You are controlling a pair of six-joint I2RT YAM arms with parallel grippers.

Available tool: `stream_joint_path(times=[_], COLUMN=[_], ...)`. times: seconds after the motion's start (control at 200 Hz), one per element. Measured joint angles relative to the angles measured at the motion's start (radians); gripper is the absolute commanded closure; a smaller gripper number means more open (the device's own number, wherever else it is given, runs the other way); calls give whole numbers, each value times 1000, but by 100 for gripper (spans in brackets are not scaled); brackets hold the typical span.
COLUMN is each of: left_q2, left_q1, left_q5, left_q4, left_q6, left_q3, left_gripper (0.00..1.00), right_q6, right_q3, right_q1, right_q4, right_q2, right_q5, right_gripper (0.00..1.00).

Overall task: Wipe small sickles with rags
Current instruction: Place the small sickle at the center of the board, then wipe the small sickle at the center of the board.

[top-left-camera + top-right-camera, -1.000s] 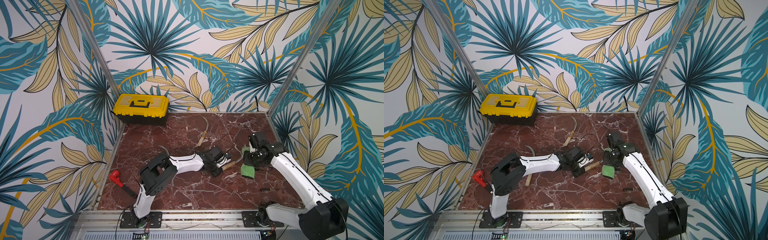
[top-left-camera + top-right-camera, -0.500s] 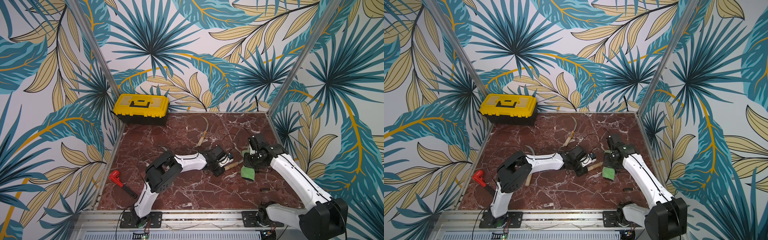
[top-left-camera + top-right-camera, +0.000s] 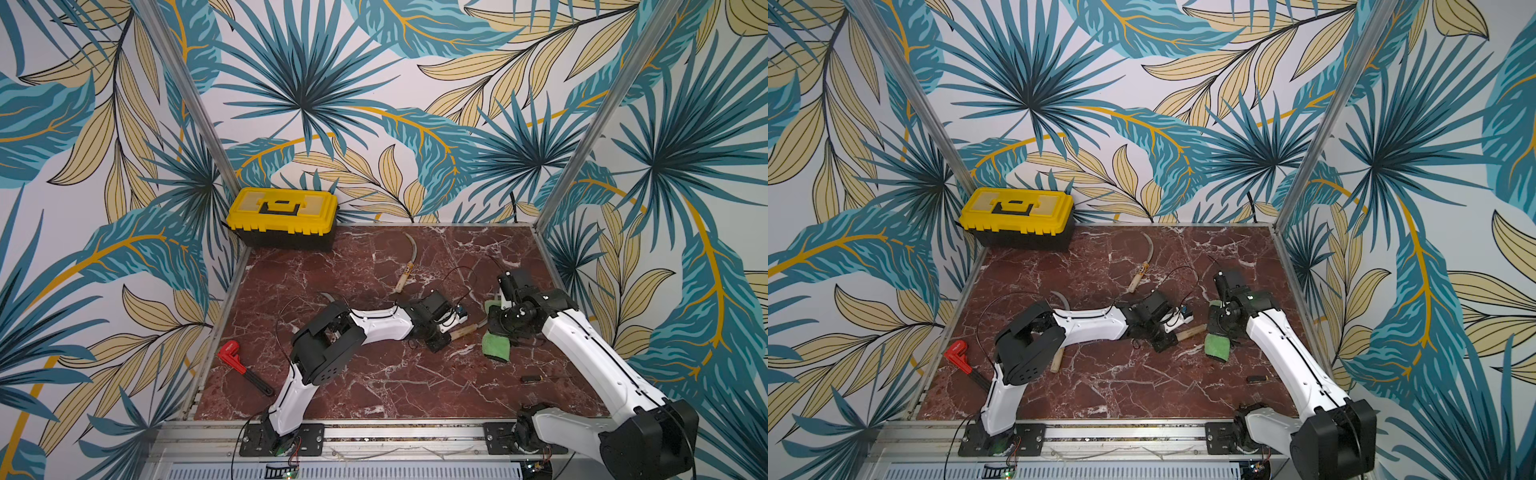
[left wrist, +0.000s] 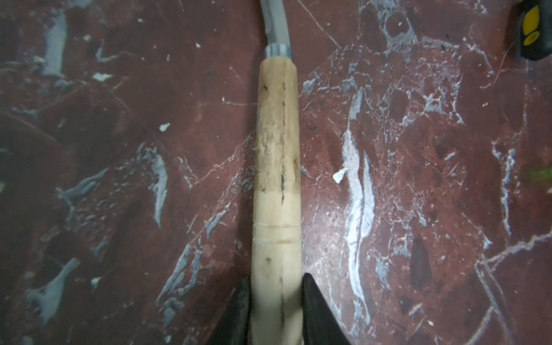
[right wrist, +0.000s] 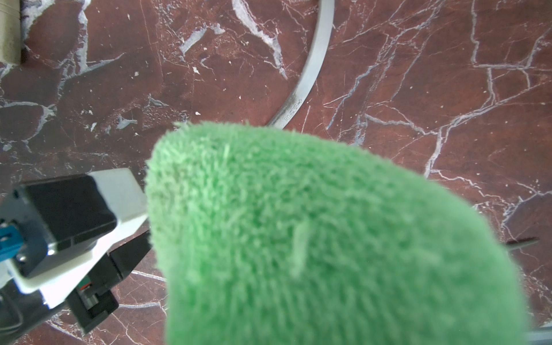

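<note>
My left fingers [image 4: 313,310] ease round the sickle [image 4: 276,167]; whether they still grip it I cannot tell. It looks wiped. My right fingers [image 3: 498,329] clamp the rag [image 3: 494,349].

Left arm [image 3: 374,326] low, outstretched; left gripper [image 4: 276,280] jaws flank sickle handle [image 4: 276,149], grip unclear. Right arm [image 3: 582,345] reaches inward; right gripper [image 3: 500,328] pinched tight on rag [image 5: 328,239] between its jaws.
</note>
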Motion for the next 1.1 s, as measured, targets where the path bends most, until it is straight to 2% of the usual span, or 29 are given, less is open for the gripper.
stream_joint_path(times=[0.28,0.641,0.851,1.102], left_q2=[-24,-115,-116,-112], left_q1=[0,0,0,2], left_q5=[0,0,1,1], left_q4=[153,399,500,568], left_q6=[-39,-84,-108,-129], left_q3=[-93,-324,-373,-401], left_gripper=[67,67,70,70], right_q6=[-7,-22,-37,-38], right_q3=[1,51,73,73], right_q1=[0,0,0,10], right_q4=[-3,-30,-40,-11], right_q2=[4,62,135,190], right_q5=[-12,-22,-50,-151], right_gripper=[88,88,88,88])
